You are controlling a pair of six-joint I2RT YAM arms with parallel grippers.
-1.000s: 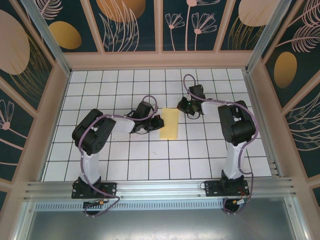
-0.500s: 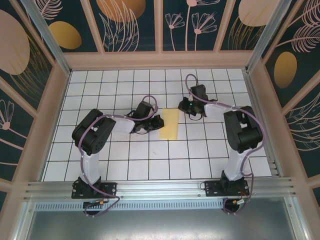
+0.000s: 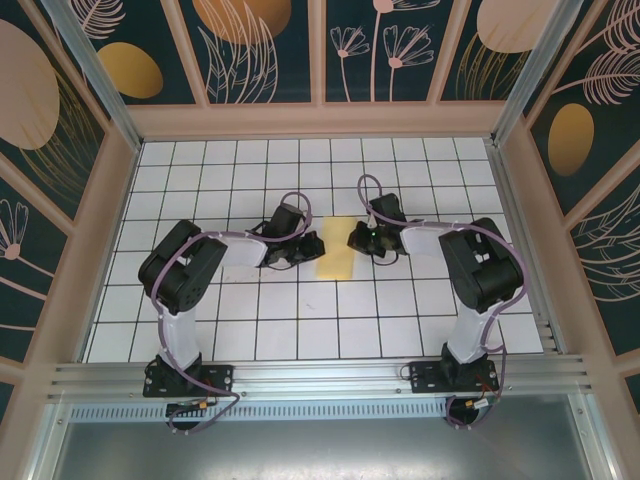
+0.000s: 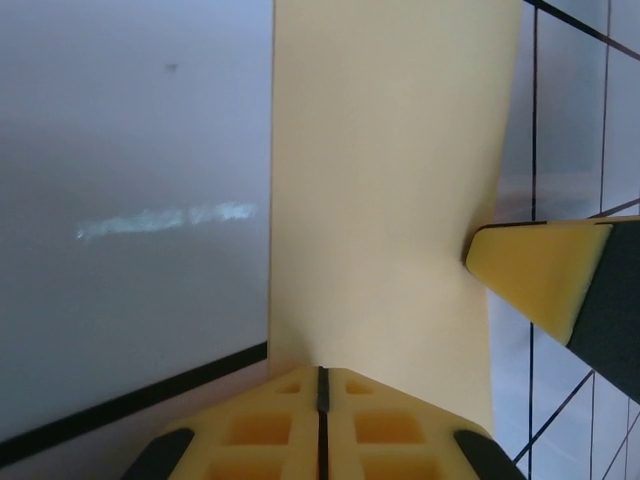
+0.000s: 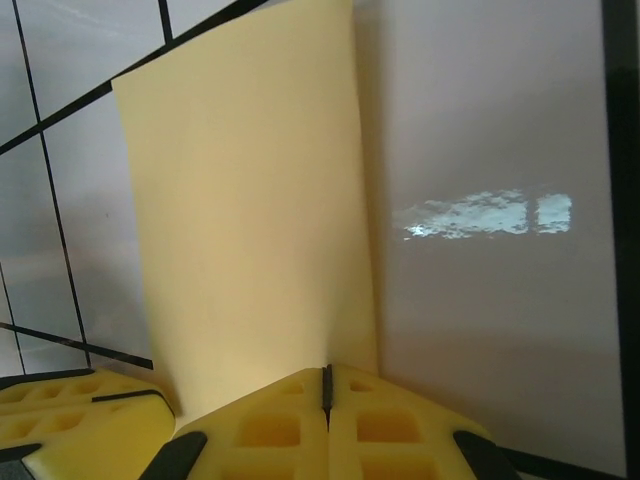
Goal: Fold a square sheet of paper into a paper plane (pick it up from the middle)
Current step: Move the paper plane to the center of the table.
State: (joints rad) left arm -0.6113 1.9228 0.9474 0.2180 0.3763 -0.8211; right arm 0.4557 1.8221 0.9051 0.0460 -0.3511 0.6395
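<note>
- My left gripper (image 4: 321,372) has its jaws pressed together, with the tips right at one edge of the yellow sheet (image 4: 385,180). I cannot tell whether any paper is caught between them.
- My right gripper (image 5: 326,370) is closed just as tight, its tips meeting the sheet from the other side.
- One of its fingers (image 4: 540,275) rests at the sheet's border in my left wrist view.
- The sheet lies flat, folded into a narrow rectangle, between the two grippers.
- From above, it sits around the middle of the white gridded table (image 3: 300,310).
</note>
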